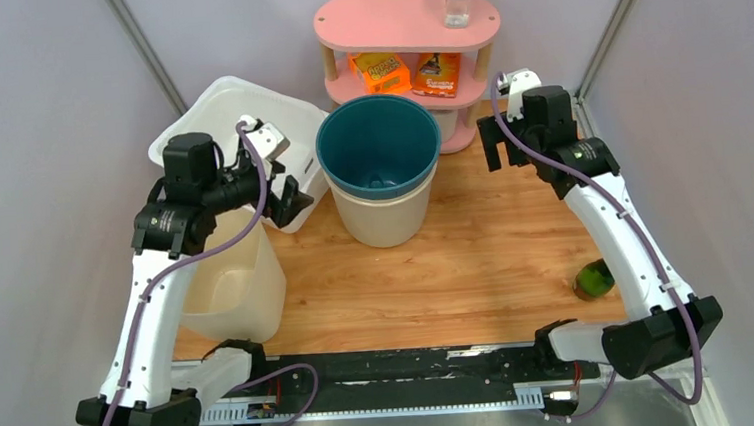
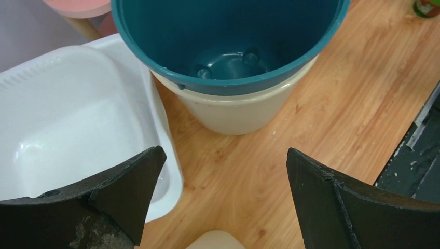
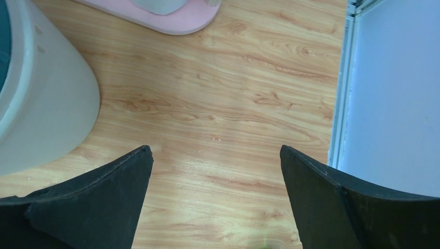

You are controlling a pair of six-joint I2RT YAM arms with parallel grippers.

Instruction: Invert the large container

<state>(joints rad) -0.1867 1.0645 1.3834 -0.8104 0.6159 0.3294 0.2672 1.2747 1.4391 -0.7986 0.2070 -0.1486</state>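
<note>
The large container (image 1: 385, 212) is a cream bucket with a teal bucket (image 1: 378, 148) nested inside it. It stands upright, mouth up, mid-table. The left wrist view looks into the teal inside (image 2: 228, 46), with the cream wall (image 2: 238, 111) below. My left gripper (image 1: 281, 185) is open and empty, up in the air just left of the bucket, over the edge of a white tub; its own view (image 2: 224, 151) shows bare wood between the fingers. My right gripper (image 1: 502, 149) is open and empty, right of the bucket; its view (image 3: 215, 148) shows the cream wall (image 3: 41, 93) at the left.
A white tub (image 1: 235, 108) sits back left, also in the left wrist view (image 2: 67, 114). A translucent bin (image 1: 238, 283) stands front left. A pink shelf (image 1: 405, 21) with orange boxes (image 1: 383, 70) stands behind the bucket. A green bottle (image 1: 593, 280) lies by the right arm.
</note>
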